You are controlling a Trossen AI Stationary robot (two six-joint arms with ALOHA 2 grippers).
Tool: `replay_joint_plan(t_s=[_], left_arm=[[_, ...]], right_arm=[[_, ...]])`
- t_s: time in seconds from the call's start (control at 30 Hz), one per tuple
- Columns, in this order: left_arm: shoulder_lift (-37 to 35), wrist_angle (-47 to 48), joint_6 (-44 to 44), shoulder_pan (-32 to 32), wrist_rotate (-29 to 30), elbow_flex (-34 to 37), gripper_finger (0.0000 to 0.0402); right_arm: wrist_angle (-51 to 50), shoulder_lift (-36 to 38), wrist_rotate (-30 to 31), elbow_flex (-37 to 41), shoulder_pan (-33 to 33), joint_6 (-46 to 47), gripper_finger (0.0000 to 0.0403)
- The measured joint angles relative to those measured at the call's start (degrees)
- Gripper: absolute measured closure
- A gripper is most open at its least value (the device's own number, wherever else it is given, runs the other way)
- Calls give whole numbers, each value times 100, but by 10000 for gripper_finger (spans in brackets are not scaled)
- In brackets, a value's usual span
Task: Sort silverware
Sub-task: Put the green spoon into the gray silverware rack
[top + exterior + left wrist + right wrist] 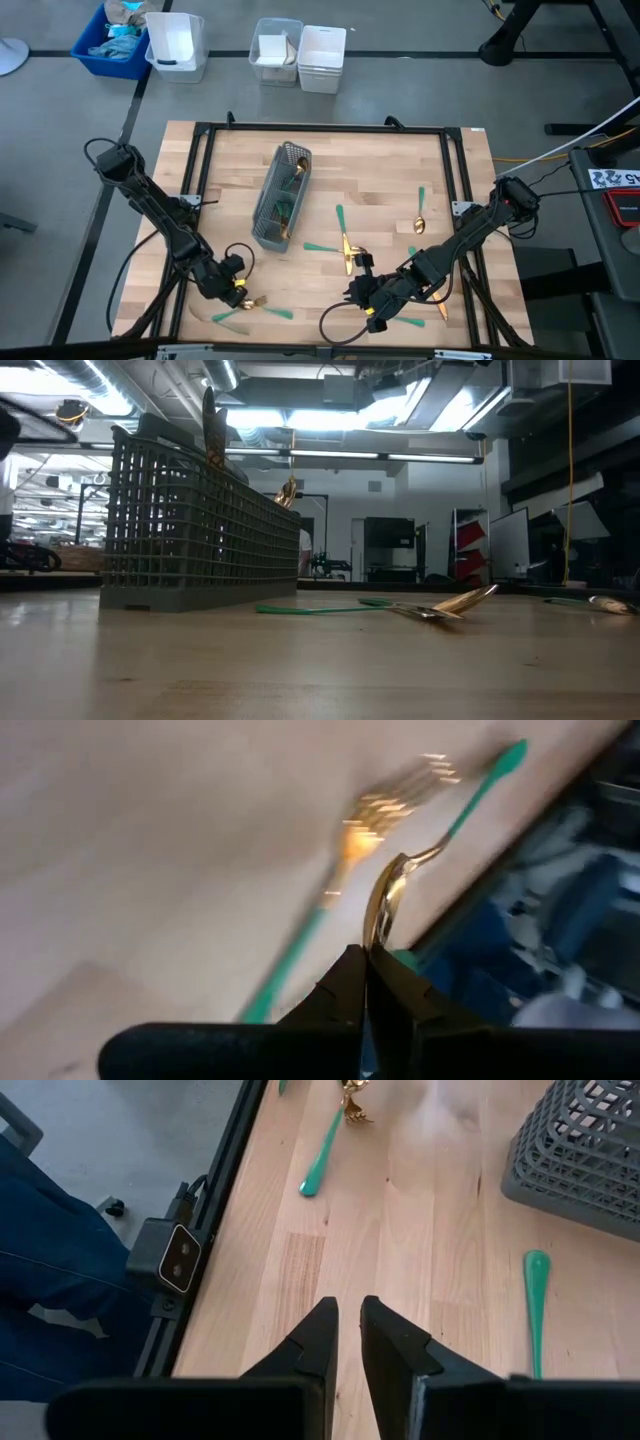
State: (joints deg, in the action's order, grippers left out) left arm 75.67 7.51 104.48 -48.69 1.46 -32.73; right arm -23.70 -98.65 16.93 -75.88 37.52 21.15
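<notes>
Left end effector (238, 292) sits low at the near left of the counter (380, 170), its fingers (340, 995) clamped on the gold head of a spoon (385, 900) whose teal handle sticks out ahead of them. Just beside it a fork (380, 810) lies flat on the wood, and more teal handles lie close by in the high view. Right end effector (372, 318) hovers at the near middle of the counter, fingers (315, 1345) a narrow gap apart with nothing between them. Loose silverware (345, 245) lies scattered around it, with one spoon (421, 212) farther toward the right side. Upright in the grey mesh caddy (283, 195), at the counter's middle, stand a few gold pieces.
</notes>
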Motion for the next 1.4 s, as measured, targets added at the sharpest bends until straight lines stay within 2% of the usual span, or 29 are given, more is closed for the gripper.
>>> replay_joint_plan(t_s=[0.13, 0.43, 0.67, 0.8, 0.87, 0.93, 1.1, 1.27, 1.4], left_arm=[[-180, -689, -551, 0, 403, 0, 401], [-548, -1894, -2491, 357, 1717, -18, 401], [-1042, -2045, -4784, 1007, 1847, -590, 402], [-1531, -1686, -6345, 1364, 1884, -1105, 401], [-1799, -1176, -7064, 1533, 2130, -1402, 401], [-2063, -532, -7902, 1697, 2579, -1726, 401], [-2492, 991, -10540, 2064, 4229, -2498, 401], [-2729, 1198, -13114, 2450, 5546, -2792, 401], [-2775, 1406, -14810, 2865, 5990, -2798, 401]], right_arm=[[2, 2, -2, 0, 0, 4, 354], [-36, 273, 6, -61, 0, 579, 354], [-253, 827, 334, -63, 0, 563, 354], [-612, 1208, 816, -63, 0, 561, 354], [-830, 1407, 1096, -63, 0, 561, 354], [-990, 1555, 1331, -63, -1, 561, 354], [-1310, 1703, 1736, -63, -4, 560, 354], [-1519, 1689, 1751, -61, -4, 560, 354], [-1729, 1674, 1841, -44, -4, 558, 354]])
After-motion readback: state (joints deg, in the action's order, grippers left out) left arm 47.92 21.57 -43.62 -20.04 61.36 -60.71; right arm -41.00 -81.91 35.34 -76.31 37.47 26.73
